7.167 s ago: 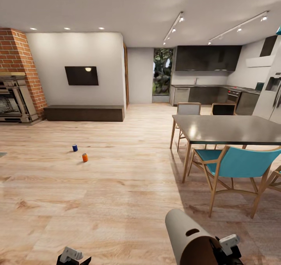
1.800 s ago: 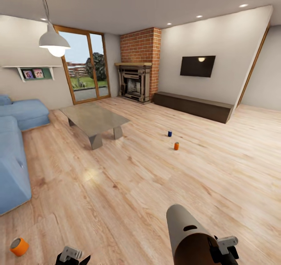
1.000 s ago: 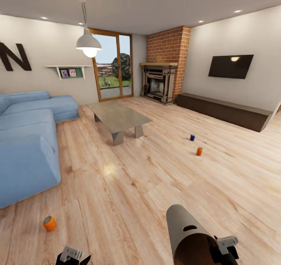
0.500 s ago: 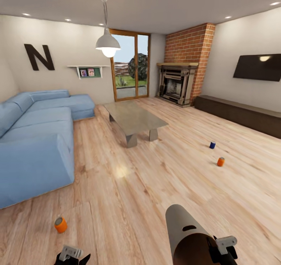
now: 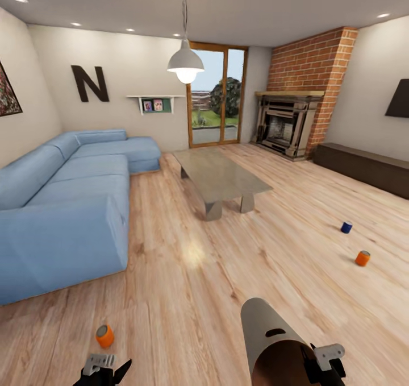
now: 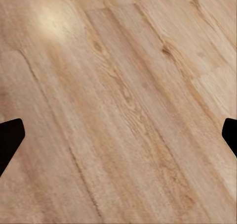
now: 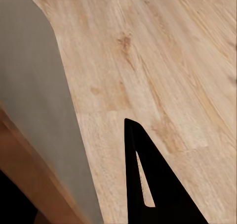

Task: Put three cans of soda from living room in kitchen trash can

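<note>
Three soda cans stand on the wooden living-room floor. An orange can (image 5: pixel 104 336) is close in front of my left gripper (image 5: pixel 101 369), a little to its right. A dark blue can (image 5: pixel 346 227) and another orange can (image 5: pixel 362 258) stand far off at the right. The left gripper (image 6: pixel 118 135) is open, with bare floor between its fingers (image 6: pixel 10 139). My right gripper (image 5: pixel 326 363) is shut on the rim of the trash can (image 5: pixel 270 337), which lies tilted with its brown inside toward me. Its grey wall (image 7: pixel 34 105) shows beside a black finger (image 7: pixel 148 184).
A blue sofa (image 5: pixel 62 204) fills the left side and a grey coffee table (image 5: pixel 218 178) stands mid-room. The brick fireplace (image 5: pixel 289 124) and low dark bench (image 5: pixel 369 167) line the far right. A pendant lamp (image 5: pixel 186 65) hangs overhead. Open floor lies between me and the cans.
The view has swung left from the kitchen and dining table to the sofa side of the living room. The near orange can came into view. The trash can stays held.
</note>
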